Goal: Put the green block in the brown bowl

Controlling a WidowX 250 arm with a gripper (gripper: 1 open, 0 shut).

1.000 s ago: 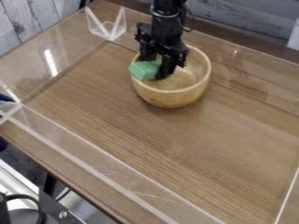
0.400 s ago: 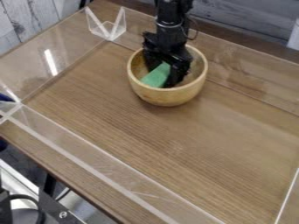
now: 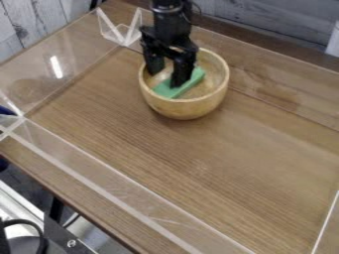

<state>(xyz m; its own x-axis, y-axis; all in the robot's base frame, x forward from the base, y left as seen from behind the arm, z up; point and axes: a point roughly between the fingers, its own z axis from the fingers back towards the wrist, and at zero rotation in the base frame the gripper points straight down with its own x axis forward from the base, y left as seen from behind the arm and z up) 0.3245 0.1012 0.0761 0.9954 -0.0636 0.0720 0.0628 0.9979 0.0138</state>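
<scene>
— One job on the list, and how much of it is done?

— Nearly all of it, as I judge it. The green block (image 3: 176,83) lies inside the brown bowl (image 3: 185,99), just below my jaws and a little to the side of them, lying at an angle across the bottom.

— Are you holding it?

— No. My gripper (image 3: 169,67) hangs over the bowl's far-left part with the jaws spread apart, and nothing sits between them. The block rests on the bowl alone, as far as I can see.

— Does any part of the block stick out over the rim?

— Part of it is hidden behind my fingers (image 3: 158,62), so I cannot say for certain. What shows is within the wall.

— So what is left?

— Little, I think. The placing looks finished; I would only need to lift clear of the bowl without brushing its rim or the block under me.

— Anything else close to your jaws?

— A clear plastic stand (image 3: 122,30) is behind them, apart from the bowl, and the wooden table (image 3: 185,189) stretches out below.
</scene>
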